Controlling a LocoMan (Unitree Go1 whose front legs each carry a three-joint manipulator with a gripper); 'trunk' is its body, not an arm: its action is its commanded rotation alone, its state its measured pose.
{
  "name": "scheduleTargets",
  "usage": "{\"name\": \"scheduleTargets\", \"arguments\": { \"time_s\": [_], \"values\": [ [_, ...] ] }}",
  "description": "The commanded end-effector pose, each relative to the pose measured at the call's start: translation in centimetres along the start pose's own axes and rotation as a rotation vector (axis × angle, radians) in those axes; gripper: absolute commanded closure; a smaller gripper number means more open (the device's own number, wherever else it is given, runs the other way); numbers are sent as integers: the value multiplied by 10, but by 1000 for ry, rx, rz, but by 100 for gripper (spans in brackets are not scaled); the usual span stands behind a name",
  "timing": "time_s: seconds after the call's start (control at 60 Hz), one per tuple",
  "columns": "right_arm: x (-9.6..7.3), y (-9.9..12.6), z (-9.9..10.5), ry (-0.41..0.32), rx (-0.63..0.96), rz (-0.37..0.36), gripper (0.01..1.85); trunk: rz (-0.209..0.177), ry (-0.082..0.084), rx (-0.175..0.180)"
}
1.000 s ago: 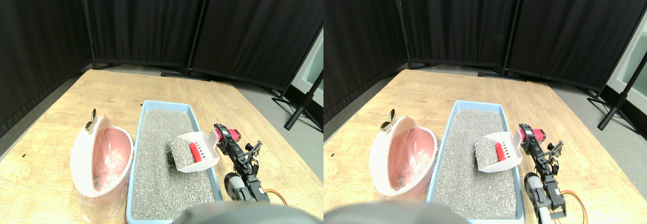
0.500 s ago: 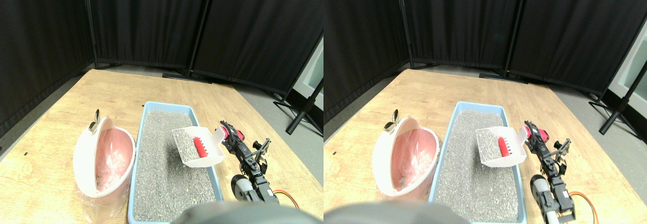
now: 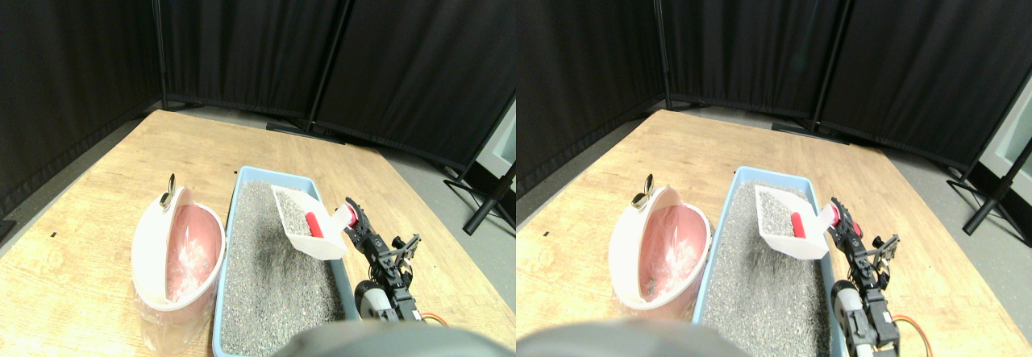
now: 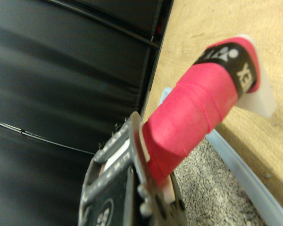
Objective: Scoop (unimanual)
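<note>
A white slotted scoop [image 3: 310, 230] hangs tilted above the far right part of the blue litter tray [image 3: 233, 220], clear of the grey litter [image 3: 270, 284]. It carries some litter and a small red piece [image 3: 314, 226]. My right gripper [image 3: 355, 222] is shut on the scoop's pink wrapped handle [image 3: 347, 212], reaching in from the tray's right side. In the wrist view that pink handle [image 4: 193, 120] sticks out from the dark jaw, with litter [image 4: 212, 193] and the tray's rim [image 4: 240, 169] beyond. A white bin with a pink lining [image 3: 179, 248] stands left of the tray.
Everything rests on a wooden board [image 3: 97, 180]. Black curtain panels [image 3: 242, 35] on floor stands close off the back and left. A stand leg [image 3: 484, 204] slants at the right. A metal clip [image 3: 169, 189] sits on the bin's far rim.
The scoop has risen out of the litter and tipped its open end upward, moving toward the tray's far end with the red piece inside. The camera has also shifted.
</note>
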Motion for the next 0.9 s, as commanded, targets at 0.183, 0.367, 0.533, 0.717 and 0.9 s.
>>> {"name": "scheduleTargets", "arguments": {
  "time_s": [0.183,0.367,0.533,0.717,0.9],
  "values": [
    [9,14,2,-40,144,20,181,51,7,-21],
    [14,17,3,-9,268,29,181,63,4,-32],
    [16,16,7,4,258,27,181,61,6,-31],
    [14,17,8,24,425,-2,181,57,7,-26],
    [12,20,10,8,431,-8,181,63,4,-31]
  ]
}}
